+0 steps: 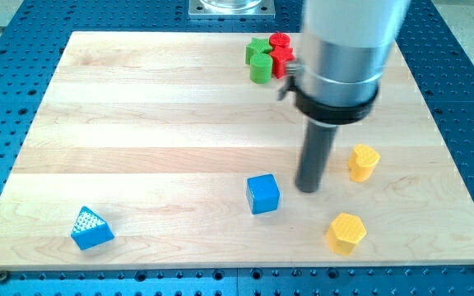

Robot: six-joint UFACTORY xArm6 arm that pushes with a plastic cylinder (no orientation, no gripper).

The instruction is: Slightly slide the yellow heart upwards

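Observation:
The yellow heart lies on the wooden board at the right, a little below the view's middle height. My tip rests on the board just left of the heart and slightly lower, with a small gap between them. The blue cube sits to the left of the tip. A yellow hexagon lies below and to the right of the tip.
A blue triangular block lies near the bottom-left corner. A cluster of green blocks and red blocks sits at the top, partly behind the arm's body. The board's right edge is close to the heart.

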